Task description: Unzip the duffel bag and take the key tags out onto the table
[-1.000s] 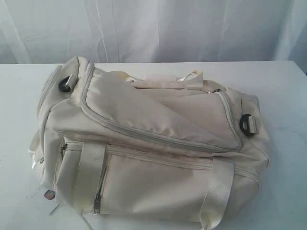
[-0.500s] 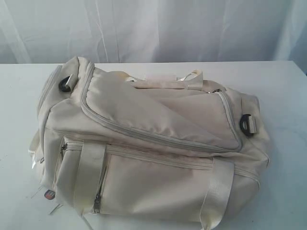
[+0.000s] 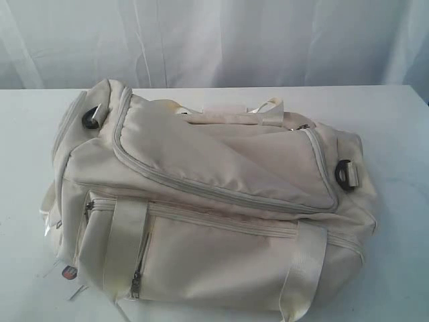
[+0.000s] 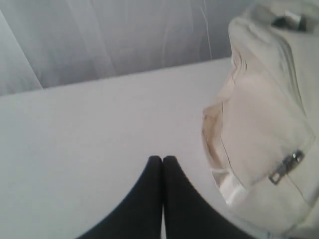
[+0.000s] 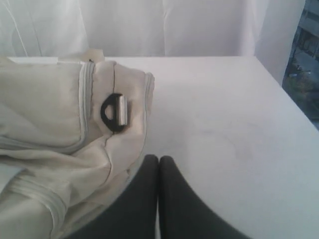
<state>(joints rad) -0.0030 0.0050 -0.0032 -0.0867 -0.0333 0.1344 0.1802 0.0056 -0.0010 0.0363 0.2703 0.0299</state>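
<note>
Exterior view shows the duffel bag zipped shut mid-worktop, so the key tags stay hidden, presumably inside. Left gripper hovers off its 9 o'clock end and right gripper off its 3 o'clock end, both pressed together and empty, likely poised for unzipping.

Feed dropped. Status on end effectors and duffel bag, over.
Left end effector shut, empty, beside the duffel bag. Right end effector shut, empty, at its other end. Bag zipped on table; key tags unseen. No obstruction seen.
</note>
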